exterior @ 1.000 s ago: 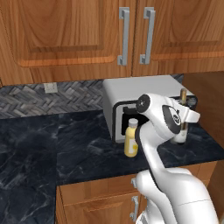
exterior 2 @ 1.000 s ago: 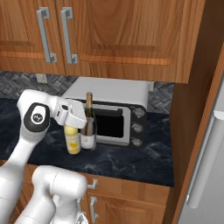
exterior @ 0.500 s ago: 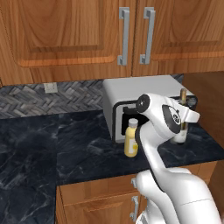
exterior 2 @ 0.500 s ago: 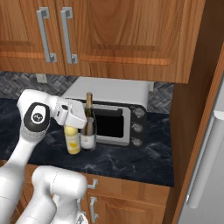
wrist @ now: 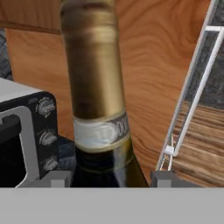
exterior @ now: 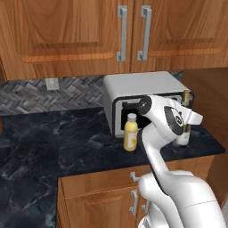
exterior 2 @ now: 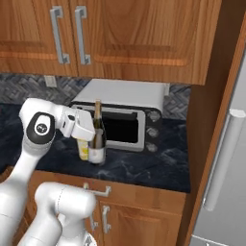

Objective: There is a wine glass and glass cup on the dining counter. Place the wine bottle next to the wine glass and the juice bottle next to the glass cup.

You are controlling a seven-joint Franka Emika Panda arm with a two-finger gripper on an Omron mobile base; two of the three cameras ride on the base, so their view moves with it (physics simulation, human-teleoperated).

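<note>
While the claw (exterior 2: 96,137) carries the wine bottle (exterior 2: 97,139) away from the toaster oven (exterior 2: 126,115), juice bottle (exterior: 130,132) stands beside; neither is delivered yet.

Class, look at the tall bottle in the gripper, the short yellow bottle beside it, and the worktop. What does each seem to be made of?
Wine bottle: dark glossy glass by its sheen, with metallic gold foil on the neck.
Juice bottle: probably plastic, matte yellow body with a white cap.
Counter: black veined stone, likely polished marble, judging by the pale veins.
</note>
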